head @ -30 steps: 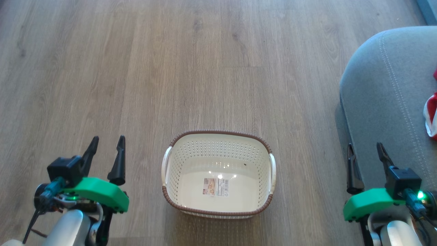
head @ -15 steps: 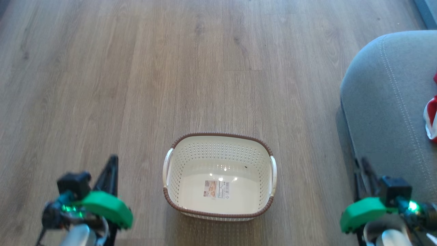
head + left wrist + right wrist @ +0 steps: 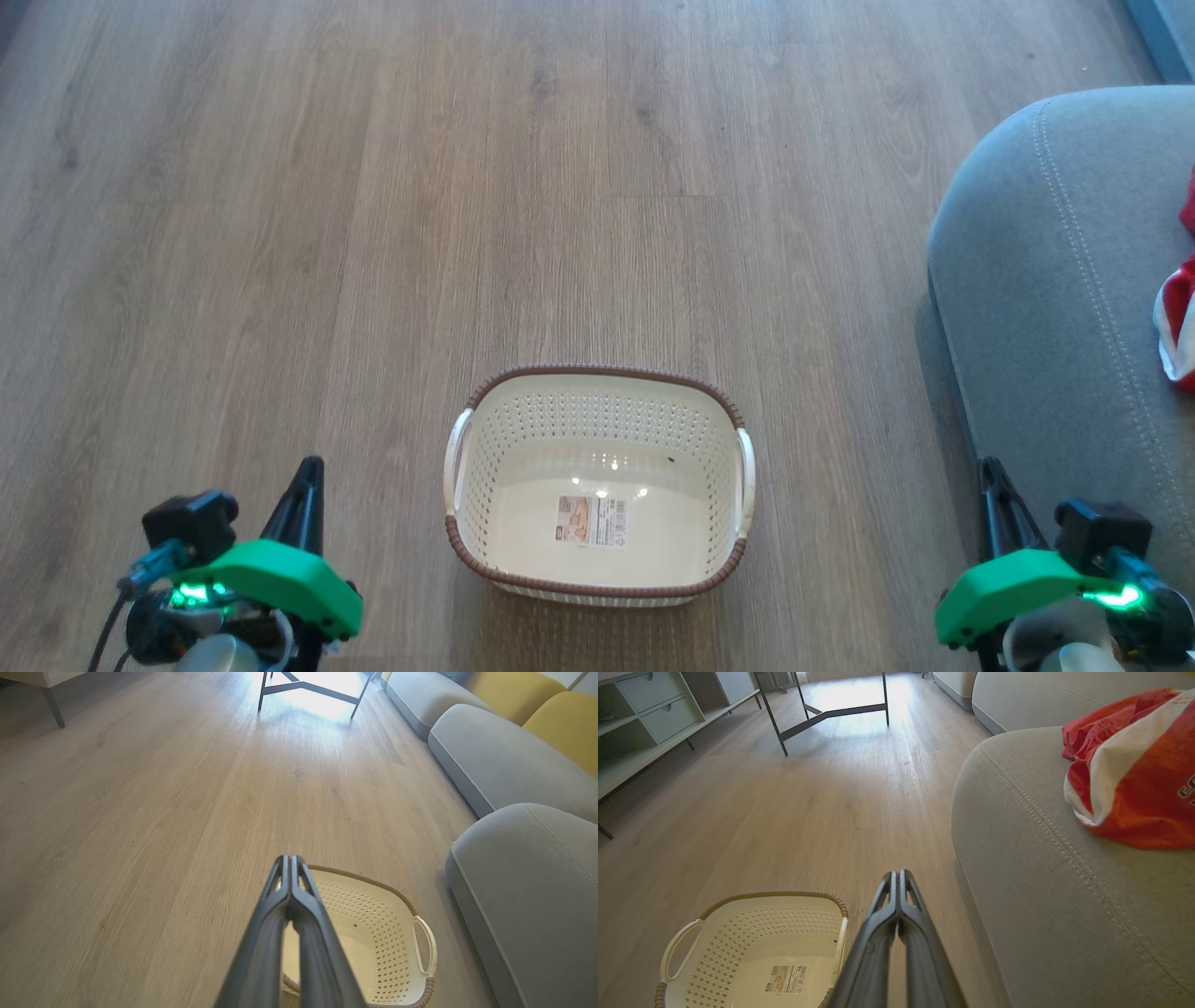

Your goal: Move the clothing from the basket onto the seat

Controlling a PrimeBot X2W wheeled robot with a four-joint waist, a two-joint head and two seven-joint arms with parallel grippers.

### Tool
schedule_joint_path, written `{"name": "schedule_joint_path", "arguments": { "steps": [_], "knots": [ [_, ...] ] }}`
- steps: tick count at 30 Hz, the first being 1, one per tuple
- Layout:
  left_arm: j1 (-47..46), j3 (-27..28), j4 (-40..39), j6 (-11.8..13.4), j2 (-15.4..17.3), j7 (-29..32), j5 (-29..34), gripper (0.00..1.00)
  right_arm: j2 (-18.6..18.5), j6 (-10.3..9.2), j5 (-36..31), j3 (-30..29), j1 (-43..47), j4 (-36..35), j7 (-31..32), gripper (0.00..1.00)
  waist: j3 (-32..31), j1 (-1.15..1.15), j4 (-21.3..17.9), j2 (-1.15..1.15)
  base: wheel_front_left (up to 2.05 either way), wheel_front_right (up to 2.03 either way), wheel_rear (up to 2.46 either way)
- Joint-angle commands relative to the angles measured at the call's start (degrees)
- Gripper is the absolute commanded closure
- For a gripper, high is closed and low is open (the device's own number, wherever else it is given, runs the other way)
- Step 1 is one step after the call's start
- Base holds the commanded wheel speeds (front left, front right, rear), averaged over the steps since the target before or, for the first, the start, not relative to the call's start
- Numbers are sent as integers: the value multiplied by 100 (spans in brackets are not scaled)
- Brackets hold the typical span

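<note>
The cream basket [image 3: 597,401] with its brown rim stands on the wood floor, holding nothing but a label sticker on its base; it shows too in the left wrist view [image 3: 373,905] and the right wrist view [image 3: 756,919]. Red and white clothing [image 3: 1178,322] lies on the grey seat [image 3: 1055,280] at the right, large in the right wrist view [image 3: 1134,770] on the seat [image 3: 1041,882]. My left gripper [image 3: 306,467] is shut and empty, left of the basket [image 3: 290,858]. My right gripper [image 3: 990,467] is shut and empty beside the seat's front edge [image 3: 896,873].
A black-framed table [image 3: 313,686] stands far across the floor, with grey and yellow sofa cushions [image 3: 495,751] along the right. A low shelf unit with drawers [image 3: 644,714] lines the left in the right wrist view. Bare wood floor surrounds the basket.
Both grippers have closed from wide open to shut and drawn back lower in the head view. The basket and clothing have not moved.
</note>
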Motion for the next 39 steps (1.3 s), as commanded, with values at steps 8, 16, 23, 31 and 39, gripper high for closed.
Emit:
{"name": "schedule_joint_path", "arguments": {
  "steps": [8,16,23,31,39],
  "knots": [
    [-251,296,-237,-77,-45,146,-474,100,1,7,662,-68,-247,-179,152,100,-21,0,-12,0,0,0,0],
    [-251,453,-276,-133,-123,278,-879,100,5,9,1227,-99,-287,-180,284,100,-43,0,-24,0,0,0,0],
    [-252,591,-309,-182,-192,394,-1233,100,8,12,1720,-127,-322,-181,399,100,-61,0,-34,0,0,0,0],
    [-253,748,-347,-238,-270,526,-1638,100,12,14,2284,-159,-363,-181,532,100,-83,0,-46,0,0,0,0],
    [-254,905,-386,-294,-348,658,-2041,100,15,17,2845,-192,-403,-182,664,100,-104,0,-58,0,0,0,0]
  ]
}}
